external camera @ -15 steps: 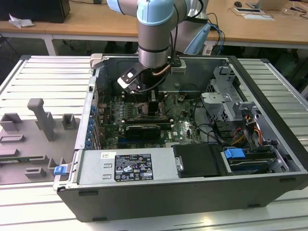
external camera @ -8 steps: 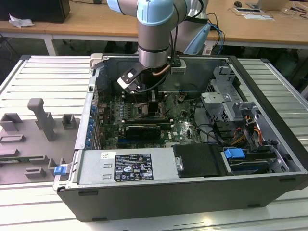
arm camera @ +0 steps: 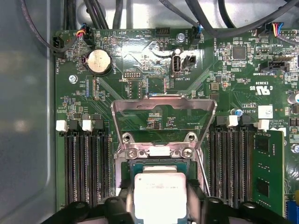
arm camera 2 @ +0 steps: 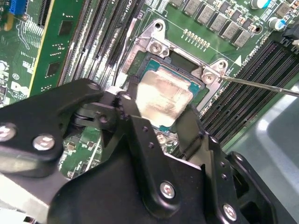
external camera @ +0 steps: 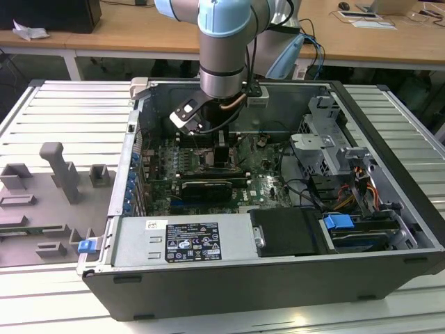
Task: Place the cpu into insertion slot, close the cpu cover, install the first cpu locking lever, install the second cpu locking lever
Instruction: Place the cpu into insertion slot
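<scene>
Arm (external camera: 222,49) vertical — tool (arm camera: 160,211) clasping the cpu (arm camera: 160,189).

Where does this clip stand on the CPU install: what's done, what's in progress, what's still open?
Nothing is finished. In hand: the gripper grips the cpu at the insertion slot; whether it is seated I cannot tell. Left: the cpu cover stands flipped open, and a thin locking lever sticks out unhooked beside the slot, so cover and levers are not yet done.
</scene>
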`<state>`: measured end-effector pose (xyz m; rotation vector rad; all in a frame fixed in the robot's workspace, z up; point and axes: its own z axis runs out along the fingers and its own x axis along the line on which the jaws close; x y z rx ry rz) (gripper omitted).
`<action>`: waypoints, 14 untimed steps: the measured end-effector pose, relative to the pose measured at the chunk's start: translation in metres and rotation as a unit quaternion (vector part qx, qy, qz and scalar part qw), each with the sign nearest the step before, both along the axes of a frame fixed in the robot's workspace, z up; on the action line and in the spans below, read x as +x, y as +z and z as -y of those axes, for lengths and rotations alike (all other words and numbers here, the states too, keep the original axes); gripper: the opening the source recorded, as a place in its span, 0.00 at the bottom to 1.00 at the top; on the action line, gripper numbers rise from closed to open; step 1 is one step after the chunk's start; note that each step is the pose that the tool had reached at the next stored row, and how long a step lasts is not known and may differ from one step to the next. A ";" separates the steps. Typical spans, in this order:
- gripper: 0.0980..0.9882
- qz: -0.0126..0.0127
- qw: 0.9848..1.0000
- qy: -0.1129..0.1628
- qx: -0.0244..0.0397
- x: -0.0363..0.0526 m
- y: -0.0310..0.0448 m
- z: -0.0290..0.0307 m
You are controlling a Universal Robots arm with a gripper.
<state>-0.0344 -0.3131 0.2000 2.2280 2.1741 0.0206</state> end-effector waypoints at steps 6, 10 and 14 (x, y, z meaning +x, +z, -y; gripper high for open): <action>0.57 0.000 1.000 0.000 0.000 0.0000 0.0068 0.0000; 0.21 0.000 1.000 0.000 0.000 0.0000 0.0117 0.0000; 0.01 0.000 1.000 0.000 0.000 0.0000 0.0146 0.0000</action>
